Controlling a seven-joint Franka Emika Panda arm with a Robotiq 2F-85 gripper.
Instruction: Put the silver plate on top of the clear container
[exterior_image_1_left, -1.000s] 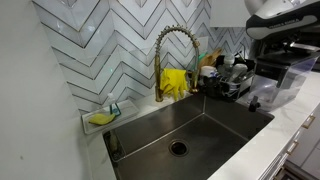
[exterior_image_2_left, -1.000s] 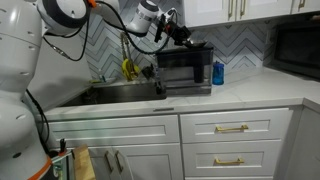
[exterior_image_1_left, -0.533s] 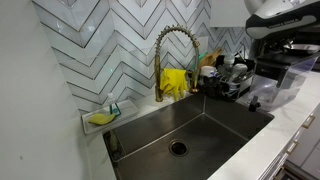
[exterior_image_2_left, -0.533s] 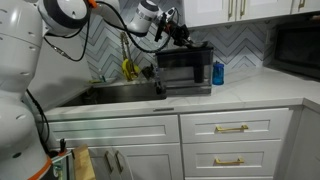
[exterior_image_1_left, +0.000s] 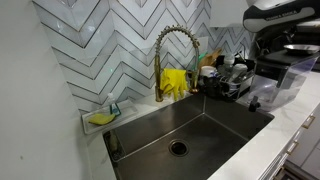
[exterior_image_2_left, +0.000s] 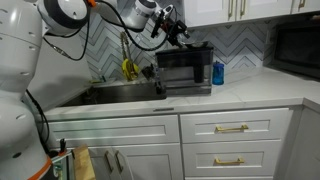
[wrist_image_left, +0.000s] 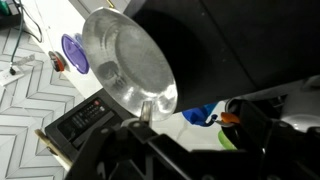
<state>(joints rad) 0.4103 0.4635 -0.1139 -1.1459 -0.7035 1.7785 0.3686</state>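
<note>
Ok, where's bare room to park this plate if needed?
The silver plate is on top of the dark appliance. Bare: the counter between the blue bottle and the dark appliance, and the sink basin. Crowded: the dishes beside the faucet and yellow gloves.

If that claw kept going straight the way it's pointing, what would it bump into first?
The open gripper has the silver plate ahead of it, so that leads. Past the plate, the top of the black appliance looks nearest in line, though depth is unclear.

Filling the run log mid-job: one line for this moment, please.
pincer: opening, let go of silver plate rim | plate: resting on black appliance | placement: done
</note>
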